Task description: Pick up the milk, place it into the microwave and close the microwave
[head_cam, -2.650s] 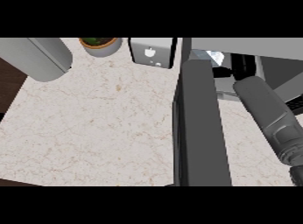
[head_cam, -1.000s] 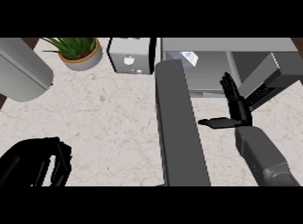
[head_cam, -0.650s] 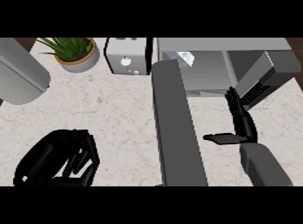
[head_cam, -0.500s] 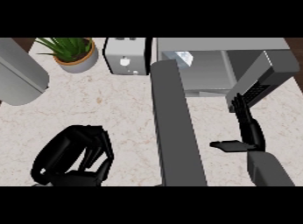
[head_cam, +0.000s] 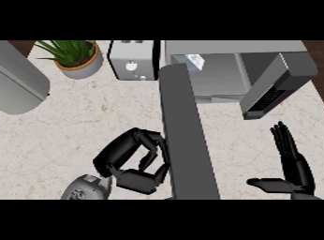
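Observation:
The microwave (head_cam: 234,49) stands at the back right with its cavity exposed. Its dark grey door (head_cam: 185,140) swings out toward me and runs down the middle of the head view. The milk (head_cam: 192,61), a small white carton, stands inside the cavity at its far left. My left hand (head_cam: 134,161) is low at the centre, fingers curled, right against the door's left face and holding nothing. Low at the right, my right hand (head_cam: 292,161) is open with straight fingers and thumb out, apart from the microwave.
A toaster (head_cam: 132,61) stands just left of the microwave, and a potted plant (head_cam: 75,56) beside it. A large grey cylinder (head_cam: 9,84) fills the left edge. Pale marble counter (head_cam: 68,126) spreads left of the door.
My left hand has come in from the lower left up to the door's left face. My right hand has drawn back from the microwave's mouth to the lower right.

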